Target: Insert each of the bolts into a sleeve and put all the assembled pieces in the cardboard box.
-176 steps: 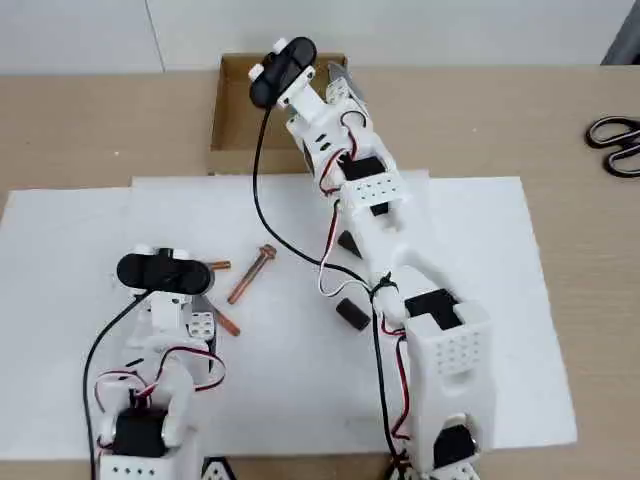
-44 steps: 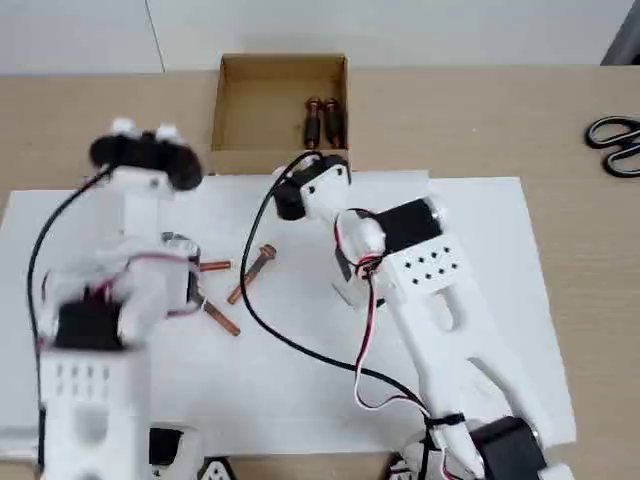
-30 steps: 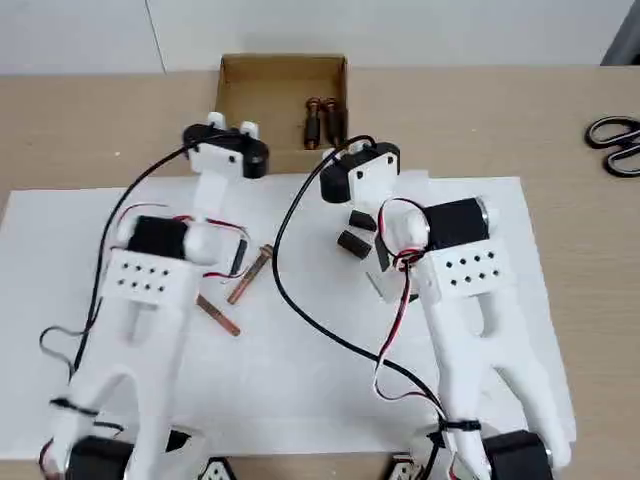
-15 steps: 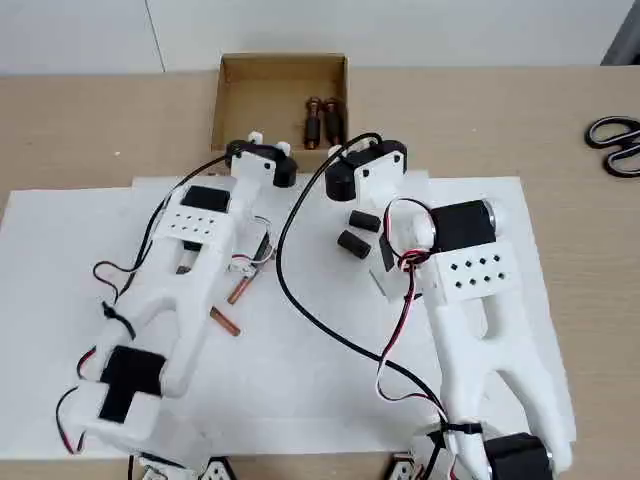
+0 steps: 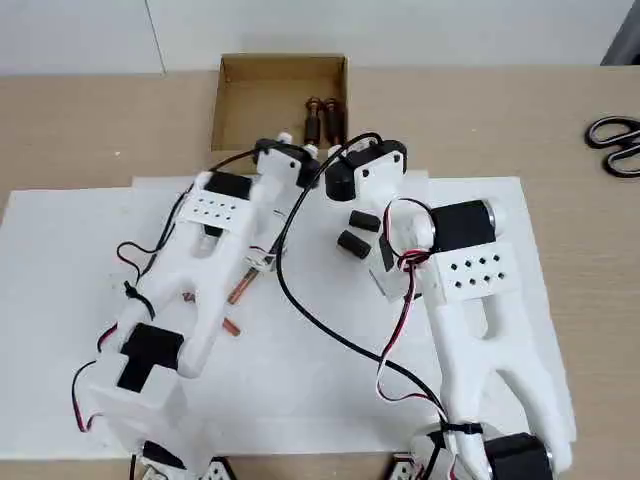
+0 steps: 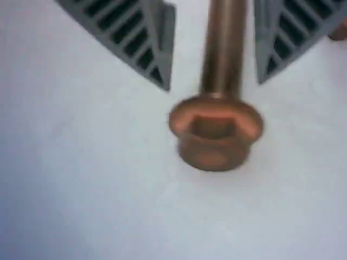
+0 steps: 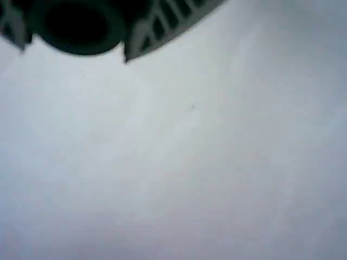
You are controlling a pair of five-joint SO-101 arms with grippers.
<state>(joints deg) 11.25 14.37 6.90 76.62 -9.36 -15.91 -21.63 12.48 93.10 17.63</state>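
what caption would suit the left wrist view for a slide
Open left gripper straddling a copper flange bolt on white paper.

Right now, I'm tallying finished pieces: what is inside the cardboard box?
Two assembled pieces side by side in the cardboard box; the left arm hides its front edge.

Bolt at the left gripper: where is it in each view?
High: bolt on the white paper, partly under the left arm.
Left wrist: bolt at centre, head nearest the camera, shaft inside the open left gripper.
Right wrist: faces a black sleeve on the white paper.
Shared landmark: the white paper.
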